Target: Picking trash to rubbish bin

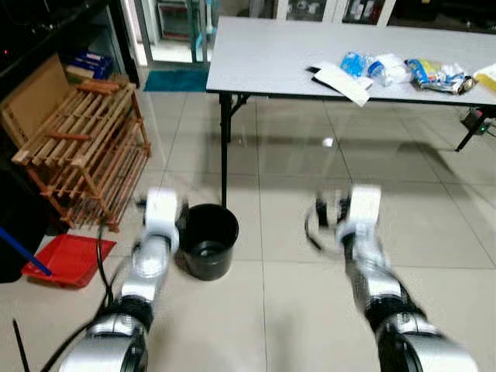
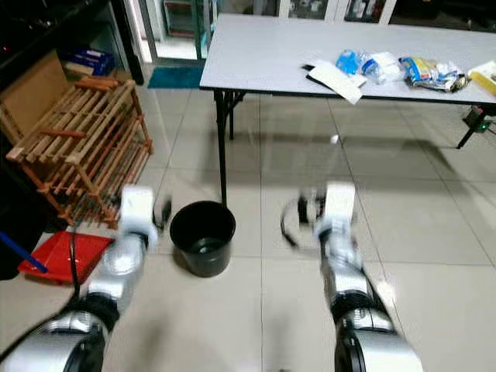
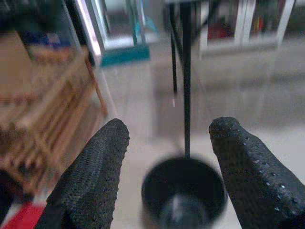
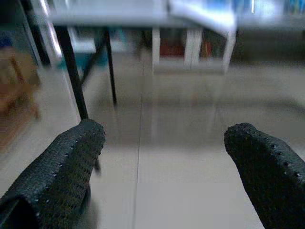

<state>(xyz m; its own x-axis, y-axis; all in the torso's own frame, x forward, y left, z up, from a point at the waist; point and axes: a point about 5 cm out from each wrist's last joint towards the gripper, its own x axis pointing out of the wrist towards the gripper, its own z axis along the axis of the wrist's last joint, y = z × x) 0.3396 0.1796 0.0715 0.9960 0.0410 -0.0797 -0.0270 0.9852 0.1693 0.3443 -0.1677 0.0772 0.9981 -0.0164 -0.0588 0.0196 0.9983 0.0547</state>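
Both end effectors, left (image 3: pixel 167 162) and right (image 4: pixel 164 167), fingers apart, empty, near black bin (image 1: pixel 207 240); trash (image 1: pixel 403 71) on table (image 1: pixel 271 58).

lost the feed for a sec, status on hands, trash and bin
Left hand open, empty, near black bin. Right hand open, empty. Trash on grey table. Table leg stands behind the bin.

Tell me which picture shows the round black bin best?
The right eye view: the round black plastic bin stands whole and unblocked on the floor. In the left eye view the left arm crowds it; the left wrist view shows it blurred beyond the open left gripper.
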